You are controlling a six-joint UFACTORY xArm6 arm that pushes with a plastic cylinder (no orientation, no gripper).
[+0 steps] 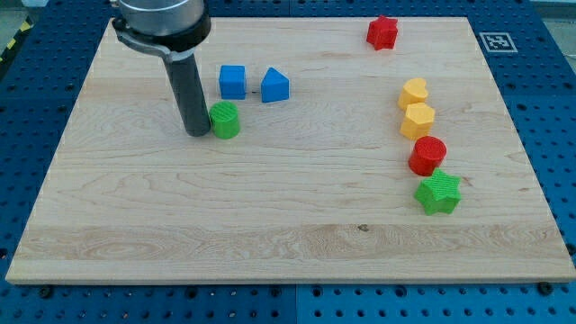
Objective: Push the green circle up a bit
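Where rod meets board, my tip [196, 133] touching green circle [225, 120], on its left side. No fingers, bare rod, holding nothing. Blue cube [232, 81] just above.

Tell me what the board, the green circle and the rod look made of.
Board: pale wood, matte, with visible grain lines. Green circle: probably plastic, solid even colour, faintly ribbed surface. Rod, ending at my tip just to the view's left of that circle: dark, smooth, slightly shiny; metal or plastic, unclear.

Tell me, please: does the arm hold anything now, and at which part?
Nothing is held. My tip only stands against the left side of the green circle block.
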